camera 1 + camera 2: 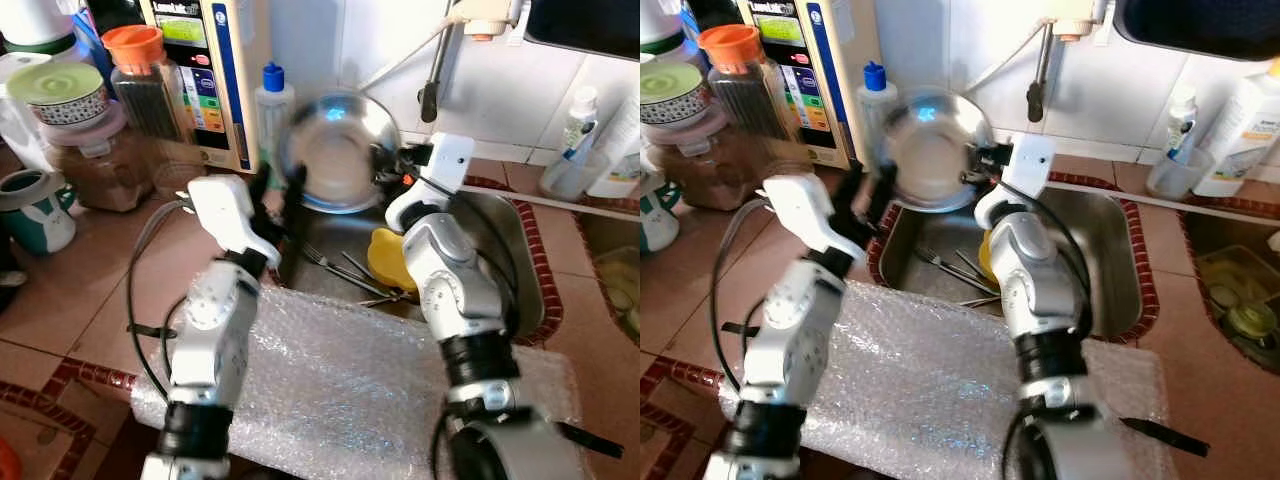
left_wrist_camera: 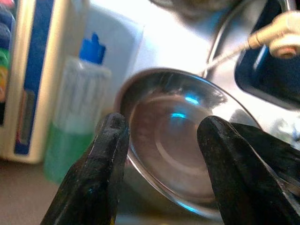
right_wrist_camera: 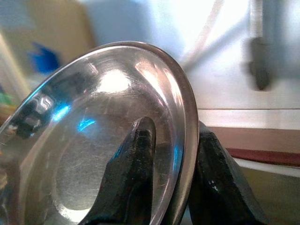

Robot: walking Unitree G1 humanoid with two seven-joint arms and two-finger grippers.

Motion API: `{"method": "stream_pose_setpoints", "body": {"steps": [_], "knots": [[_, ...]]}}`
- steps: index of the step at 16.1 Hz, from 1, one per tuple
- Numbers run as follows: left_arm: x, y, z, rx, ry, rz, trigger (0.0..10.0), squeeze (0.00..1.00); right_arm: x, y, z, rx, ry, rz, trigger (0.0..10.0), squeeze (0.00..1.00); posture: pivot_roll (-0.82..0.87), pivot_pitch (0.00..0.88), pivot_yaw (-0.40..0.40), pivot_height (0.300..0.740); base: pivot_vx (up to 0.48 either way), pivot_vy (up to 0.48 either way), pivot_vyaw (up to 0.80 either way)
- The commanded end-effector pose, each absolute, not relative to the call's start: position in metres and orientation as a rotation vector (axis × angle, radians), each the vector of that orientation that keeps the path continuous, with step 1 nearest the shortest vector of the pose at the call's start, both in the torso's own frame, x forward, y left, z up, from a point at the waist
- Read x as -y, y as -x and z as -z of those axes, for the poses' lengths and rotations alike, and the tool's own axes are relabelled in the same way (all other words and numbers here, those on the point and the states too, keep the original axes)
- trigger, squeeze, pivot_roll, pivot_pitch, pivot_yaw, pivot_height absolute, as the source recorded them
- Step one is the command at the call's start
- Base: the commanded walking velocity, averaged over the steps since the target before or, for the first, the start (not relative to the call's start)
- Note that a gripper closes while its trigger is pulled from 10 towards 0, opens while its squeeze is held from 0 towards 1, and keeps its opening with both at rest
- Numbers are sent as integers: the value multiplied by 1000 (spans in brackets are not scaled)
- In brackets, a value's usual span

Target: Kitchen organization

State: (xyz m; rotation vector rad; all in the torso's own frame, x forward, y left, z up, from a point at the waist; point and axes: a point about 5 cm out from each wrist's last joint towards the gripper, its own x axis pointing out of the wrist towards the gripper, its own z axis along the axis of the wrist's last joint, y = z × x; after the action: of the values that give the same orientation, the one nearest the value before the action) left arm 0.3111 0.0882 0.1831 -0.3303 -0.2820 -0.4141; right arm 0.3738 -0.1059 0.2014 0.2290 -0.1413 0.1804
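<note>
Right wrist view shows the steel bowl [image 3: 93, 140] pinched at its rim between the right gripper [image 3: 176, 154]'s jaws, one finger inside the bowl and one behind, closed tight on the thin edge. From the head cameras, the bowl hangs tilted on edge above the back of the sink [image 1: 520, 260], its hollow facing the robot. The left gripper [image 1: 278, 195] waits just beside the bowl's far rim, on the side away from the sink's yellow sponge [image 1: 392, 258]; its jaws stand wide apart and hold nothing, with the bowl framed between them in the left wrist view. Forks [image 1: 335, 265] lie in the sink below the bowl, a blue-capped bottle [image 1: 271, 105] stands behind it, and a sheet of bubble wrap [image 1: 350, 380] covers the desk [image 1: 90, 290] on the robot's side of the sink. A single-edge pinch looks prone to slipping, so the right gripper, carrying the bowl alone, should keep it tilted steadily and clear of the bottle.
</note>
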Motion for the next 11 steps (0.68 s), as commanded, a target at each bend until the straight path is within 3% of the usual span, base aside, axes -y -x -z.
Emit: {"method": "stream_pose_setpoints", "body": {"steps": [1,6,11], "knots": [[-84,-306,-177,243,317,443,10000,1000,117,-379,-192,110,-225,-95,0,0,53,52,12,740,0,0,0],[-80,-288,-147,86,277,509,10000,1000,158,-380,-165,65,-60,70,0,0,65,62,7,740,0,0,0],[-78,-279,-121,-62,228,559,10000,1000,193,-380,-153,23,-22,236,0,0,70,65,13,740,0,0,0]]}}
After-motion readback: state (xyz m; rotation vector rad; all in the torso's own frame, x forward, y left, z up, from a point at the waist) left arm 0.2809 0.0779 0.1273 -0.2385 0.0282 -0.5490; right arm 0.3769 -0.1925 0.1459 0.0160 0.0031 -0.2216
